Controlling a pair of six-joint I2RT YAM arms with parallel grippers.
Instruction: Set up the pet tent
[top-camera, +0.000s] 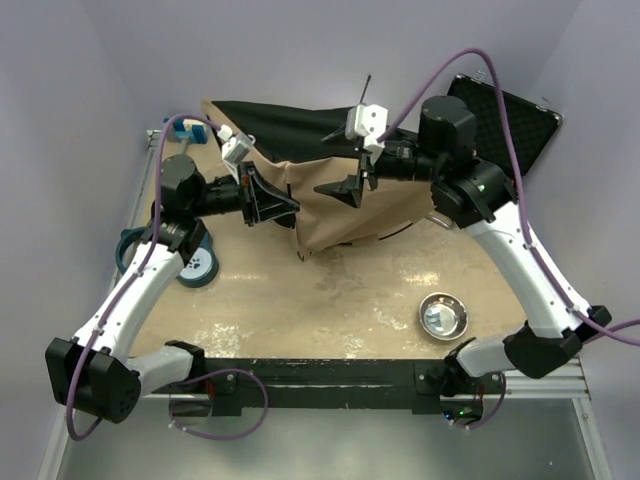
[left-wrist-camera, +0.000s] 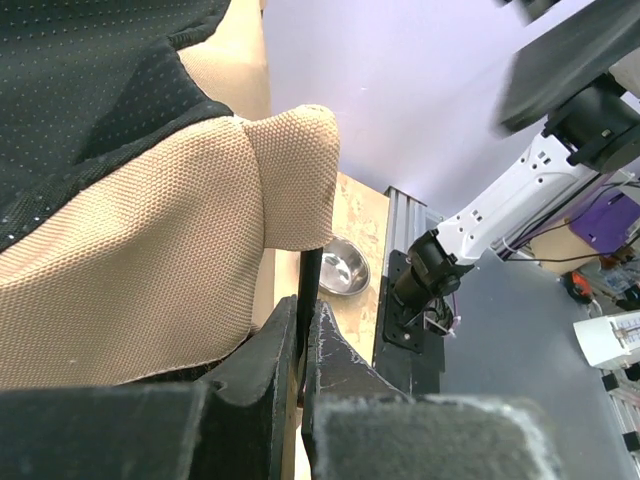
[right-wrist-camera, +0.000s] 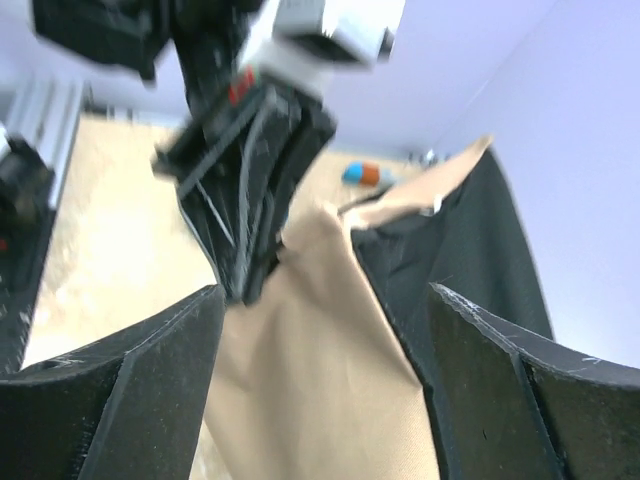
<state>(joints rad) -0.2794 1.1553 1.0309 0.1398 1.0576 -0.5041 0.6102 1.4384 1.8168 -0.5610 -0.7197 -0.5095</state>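
The pet tent (top-camera: 345, 190) lies slumped at the back middle of the table, tan fabric in front and black lining behind. My left gripper (top-camera: 282, 207) is at the tent's left edge. In the left wrist view it (left-wrist-camera: 305, 312) is shut on a thin dark pole (left-wrist-camera: 309, 280), with the tan fabric (left-wrist-camera: 150, 260) bulging just beyond. My right gripper (top-camera: 345, 187) hovers over the tan panel, jaws wide open and empty. In the right wrist view it (right-wrist-camera: 325, 292) frames the tan fabric (right-wrist-camera: 310, 370), with the left gripper (right-wrist-camera: 250, 200) ahead of it.
A steel bowl (top-camera: 444, 316) sits at the front right; it also shows in the left wrist view (left-wrist-camera: 343, 268). A black case (top-camera: 520, 120) leans at the back right. A teal roll (top-camera: 198, 268) lies by the left arm. A small blue item (top-camera: 195, 133) sits at the back left.
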